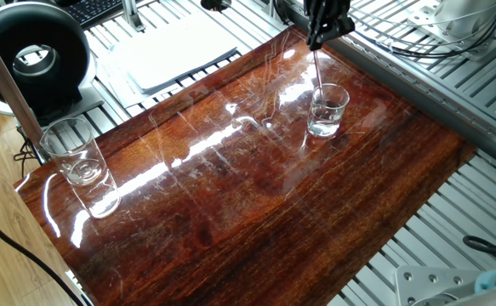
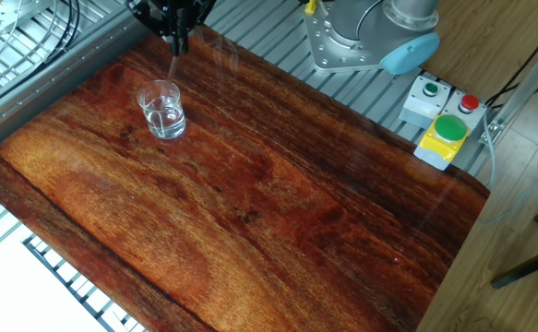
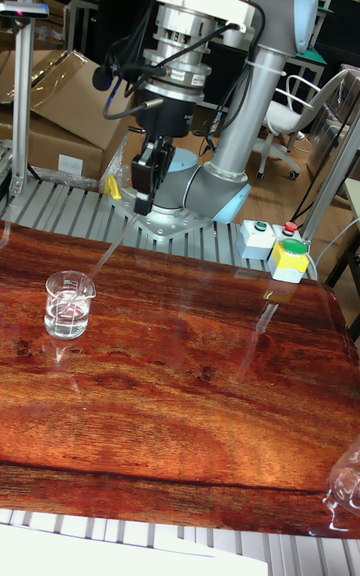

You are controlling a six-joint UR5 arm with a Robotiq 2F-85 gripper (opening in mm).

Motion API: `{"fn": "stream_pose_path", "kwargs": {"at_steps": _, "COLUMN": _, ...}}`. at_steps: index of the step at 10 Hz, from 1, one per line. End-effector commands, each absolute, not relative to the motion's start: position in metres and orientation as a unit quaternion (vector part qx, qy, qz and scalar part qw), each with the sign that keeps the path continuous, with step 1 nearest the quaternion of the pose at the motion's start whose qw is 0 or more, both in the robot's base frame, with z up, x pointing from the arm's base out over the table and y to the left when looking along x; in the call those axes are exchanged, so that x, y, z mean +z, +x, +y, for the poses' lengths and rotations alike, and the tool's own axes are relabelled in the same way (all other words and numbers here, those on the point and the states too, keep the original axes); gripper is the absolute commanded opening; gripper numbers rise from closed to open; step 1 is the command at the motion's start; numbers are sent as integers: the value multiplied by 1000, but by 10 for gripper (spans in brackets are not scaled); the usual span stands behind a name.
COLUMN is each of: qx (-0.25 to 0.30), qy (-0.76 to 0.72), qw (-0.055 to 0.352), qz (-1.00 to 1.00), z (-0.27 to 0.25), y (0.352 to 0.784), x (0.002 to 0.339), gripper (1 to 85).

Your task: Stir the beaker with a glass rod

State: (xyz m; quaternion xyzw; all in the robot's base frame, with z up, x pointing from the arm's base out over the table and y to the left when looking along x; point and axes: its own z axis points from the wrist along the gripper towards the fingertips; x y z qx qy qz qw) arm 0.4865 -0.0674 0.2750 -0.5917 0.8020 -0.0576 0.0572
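One fixed view: black two-finger hand (image 1: pixel 319 36) above the far table edge, pinched closed on the thin clear glass rod (image 1: pixel 316 70). Rod slants down into the small clear glass beaker (image 1: pixel 327 110) on the glossy red-brown wood table (image 1: pixel 230 195). Taller clear glass tumbler (image 1: pixel 73 151) sits well apart at the opposite corner; black round device (image 1: pixel 35 55) behind it.

Other fixed view: hand (image 2: pixel 176 39) over the beaker (image 2: pixel 162 110), nothing blocking. Button box with green button (image 2: pixel 449 129) far off.

Tall fixed view: rod (image 3: pixel 112 246) tilted, lower end inside the beaker (image 3: pixel 68 304); contact unclear.
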Motion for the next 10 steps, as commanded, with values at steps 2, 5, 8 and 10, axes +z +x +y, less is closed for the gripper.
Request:
{"fn": "stream_pose_path", "kwargs": {"at_steps": 2, "qx": -66, "qy": -598, "qw": 64, "qz": 796, "z": -69, "y": 492, "x": 276, "gripper": 10}}
{"fn": "stream_pose_path", "kwargs": {"at_steps": 5, "qx": -59, "qy": -593, "qw": 63, "qz": 800, "z": -71, "y": 486, "x": 273, "gripper": 10}}
{"fn": "stream_pose_path", "kwargs": {"at_steps": 8, "qx": -57, "qy": -592, "qw": 60, "qz": 802, "z": -72, "y": 484, "x": 271, "gripper": 10}}
{"fn": "stream_pose_path", "kwargs": {"at_steps": 10, "qx": -54, "qy": -590, "qw": 61, "qz": 803, "z": -71, "y": 484, "x": 270, "gripper": 10}}
